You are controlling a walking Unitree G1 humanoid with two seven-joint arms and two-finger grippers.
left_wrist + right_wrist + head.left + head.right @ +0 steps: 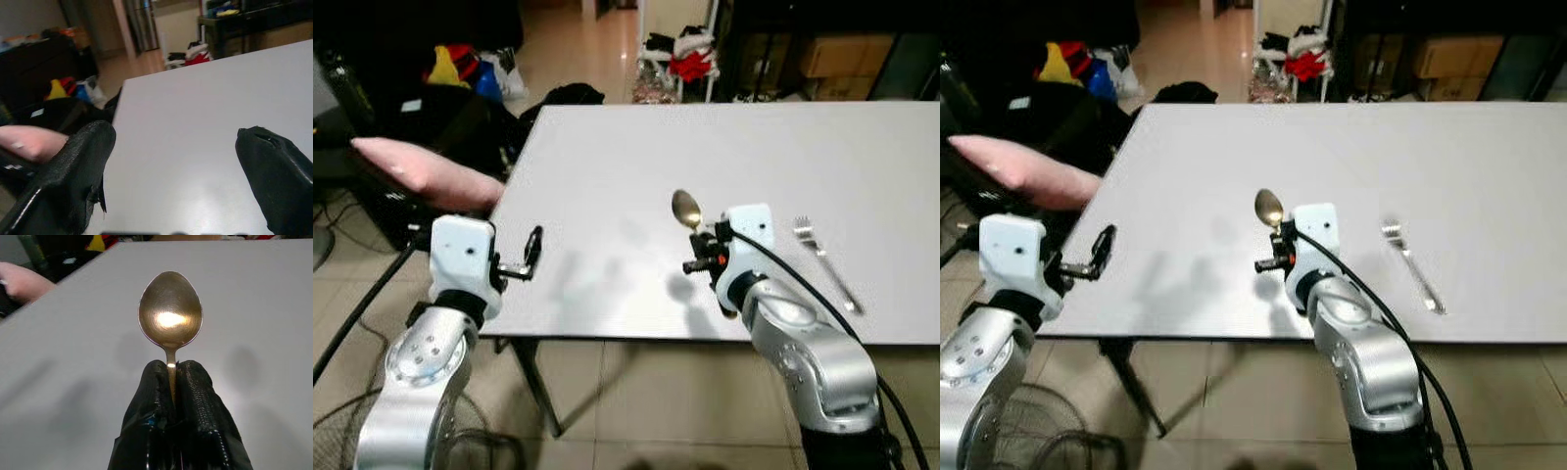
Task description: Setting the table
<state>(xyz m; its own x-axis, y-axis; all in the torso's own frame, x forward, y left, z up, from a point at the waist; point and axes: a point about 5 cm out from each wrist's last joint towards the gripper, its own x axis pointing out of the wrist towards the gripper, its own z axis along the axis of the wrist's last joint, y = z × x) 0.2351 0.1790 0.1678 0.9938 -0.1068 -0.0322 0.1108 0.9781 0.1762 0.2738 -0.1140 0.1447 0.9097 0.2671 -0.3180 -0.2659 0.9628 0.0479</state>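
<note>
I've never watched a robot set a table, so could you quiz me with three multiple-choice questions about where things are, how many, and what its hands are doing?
1. Where does the fork lie?
A. On the table, to the robot's right of the spoon
B. On the floor
C. In the left tool

2. How many pieces of cutlery are there?
A. One
B. Two
C. Four

3. What state is the right tool in?
A. Wide open
B. Shut on the spoon
C. Shut on the fork

Answers: 1 A, the fork rests flat on the table right of the held spoon. 2 B, one spoon and one fork. 3 B, its fingers pinch the spoon's handle, while the left tool is open and holds nothing.
</note>
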